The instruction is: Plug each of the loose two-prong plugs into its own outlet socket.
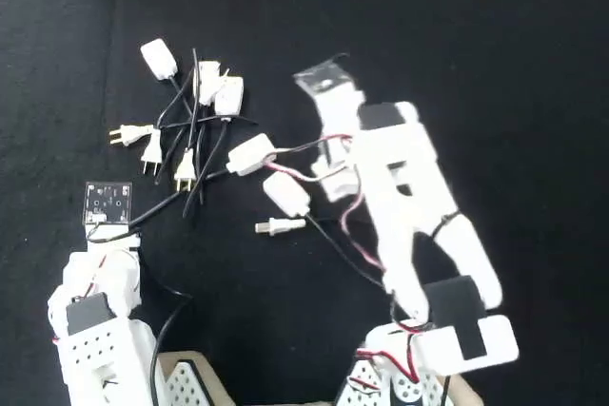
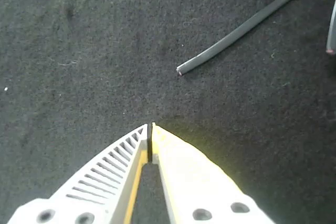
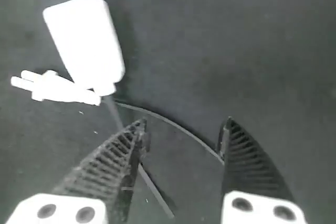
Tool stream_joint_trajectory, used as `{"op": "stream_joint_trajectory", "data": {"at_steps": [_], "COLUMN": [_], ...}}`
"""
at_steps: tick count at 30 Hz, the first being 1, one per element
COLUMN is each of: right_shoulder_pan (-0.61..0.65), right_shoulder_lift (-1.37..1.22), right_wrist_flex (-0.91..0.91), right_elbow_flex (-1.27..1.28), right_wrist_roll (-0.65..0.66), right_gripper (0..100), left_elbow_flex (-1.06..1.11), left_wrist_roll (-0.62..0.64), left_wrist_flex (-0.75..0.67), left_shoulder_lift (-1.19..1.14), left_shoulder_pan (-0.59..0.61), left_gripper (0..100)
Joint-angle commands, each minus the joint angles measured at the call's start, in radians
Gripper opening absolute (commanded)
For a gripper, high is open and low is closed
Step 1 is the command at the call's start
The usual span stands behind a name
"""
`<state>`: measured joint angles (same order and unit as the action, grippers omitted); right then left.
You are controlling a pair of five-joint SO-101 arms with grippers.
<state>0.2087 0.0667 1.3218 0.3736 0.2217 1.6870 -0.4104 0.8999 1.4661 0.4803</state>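
Several two-prong plugs (image 1: 128,135) and white socket blocks (image 1: 228,94) lie in a tangle of black cords (image 1: 195,111) toward the far left of the table (image 1: 495,64). As far as we can judge, none of them is mated yet. Nearer the middle, one white plug (image 3: 52,88) lies flat just beside a lone socket block (image 3: 84,40); we cannot tell whether they touch.

The right gripper (image 3: 184,127) hangs over the cloth next to this pair. Its dark fingers are part open and hold nothing, and a thin cord (image 3: 168,124) crosses the cloth between the tips. The left gripper (image 2: 150,127) sits low over bare cloth with its fingers pressed together on nothing. A cut cord end (image 2: 181,71) lies near it.

We expect the white plug to be light and rigid, a small moulded body that should pinch well across its flat sides just behind the prongs. We would keep off the prongs, since they are thin metal, likely to bend and slick under the pads. We would also leave its cord alone, because it is limp and gives no control of the plug's angle.

The lone socket block looks just as light, so it will probably skate away when a plug is pushed into it. We judge that one arm must pin or pinch its body while the other arm pushes. The springy cords may tug either piece out of line.
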Motion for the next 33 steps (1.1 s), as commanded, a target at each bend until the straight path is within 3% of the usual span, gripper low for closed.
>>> {"op": "stream_joint_trajectory", "data": {"at_steps": [1,6,9,13,19,24,27,30,33], "right_shoulder_pan": [-0.092,-0.21,-0.265,-0.29,-0.328,-0.397,-0.402,-0.402,-0.399], "right_shoulder_lift": [0.047,0.047,0.047,0.047,0.047,0.047,0.047,0.047,0.047], "right_wrist_flex": [0.025,-0.049,-0.135,-0.273,-0.281,-0.282,-0.285,-0.285,-0.285], "right_elbow_flex": [-0.024,0.027,0.094,0.2,0.199,0.179,0.177,0.177,0.179], "right_wrist_roll": [-0.069,-0.121,-0.163,-0.19,-0.242,-0.302,-0.305,-0.301,-0.296], "right_gripper": [21.9,21.9,21.9,21.8,21.6,21.5,21.5,21.5,21.5], "left_elbow_flex": [0.012,0.012,0.012,0.012,-0.016,-0.252,-0.456,-0.651,-0.832], "left_wrist_roll": [0.003,0.003,0.003,0.003,0.003,-0.078,0.017,0.098,0.103], "left_wrist_flex": [-0.023,-0.023,-0.023,-0.018,-0.017,0.037,0.086,0.086,0.092], "left_shoulder_lift": [0.008,0.008,0.008,0.008,0.008,-0.005,-0.054,-0.27,-0.615], "left_shoulder_pan": [-0.004,-0.004,-0.067,-0.13,-0.14,-0.22,-0.317,-0.389,-0.463], "left_gripper": [3,3,3,3,3,3,3,5,11]}}
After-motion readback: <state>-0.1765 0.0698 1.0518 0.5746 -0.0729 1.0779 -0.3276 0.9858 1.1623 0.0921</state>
